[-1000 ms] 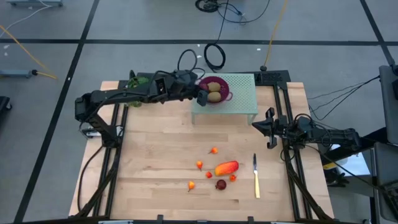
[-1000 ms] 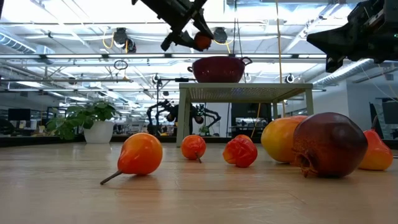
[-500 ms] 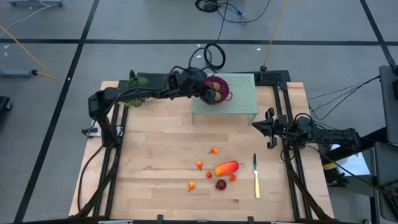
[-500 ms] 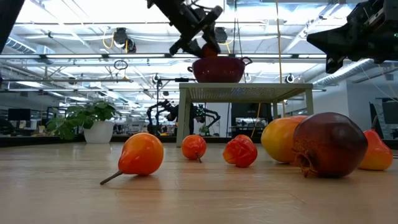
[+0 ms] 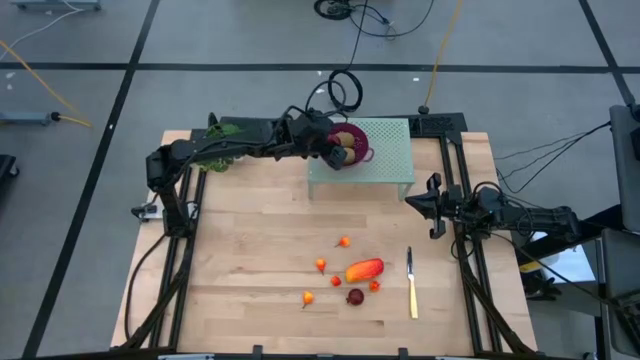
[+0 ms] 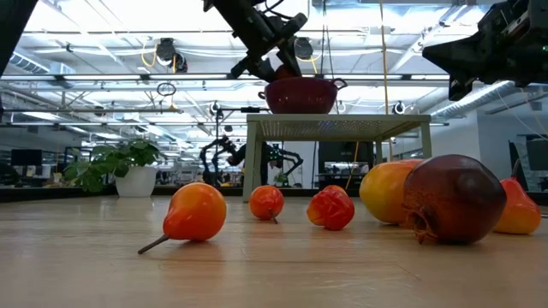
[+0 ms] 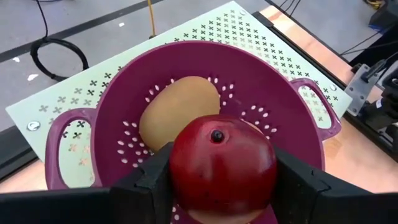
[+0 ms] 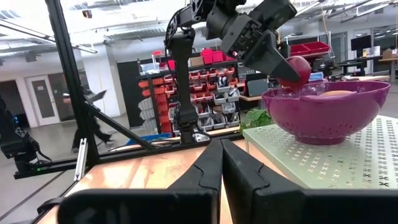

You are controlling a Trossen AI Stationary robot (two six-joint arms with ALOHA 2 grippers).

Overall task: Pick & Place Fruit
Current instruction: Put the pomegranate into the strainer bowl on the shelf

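at the near edge of the counter point(image 5: 250, 240), around six o'clock in the high view, the unpicked fruit lie in a loose cluster: a long orange-red piece point(image 5: 364, 269), a dark red ball point(image 5: 355, 296) and several tiny orange-red ones point(image 5: 308, 298), with a yellow-handled knife point(image 5: 411, 285) just beside them. none of these matters for the step in hand.

at three o'clock the right gripper point(image 5: 433, 207) waits near the counter's edge, its fingers pressed together in its own wrist view.

farthest, at twelve o'clock, the left gripper point(image 7: 221, 186) pinches a dark red ball point(image 7: 222, 167) over the purple colander point(image 7: 112, 99), which stands on a pale green perforated stand point(image 5: 385, 160). two olive-brown ovals point(image 7: 177, 115) already lie inside.

the ball looks just above the rim line, so the release is probably the step now. to do it well, i would lower a little so the drop is short, aim for the bare floor beside the ovals rather than on them, spread the fingers evenly, then lift straight up so they miss the rim and handles.
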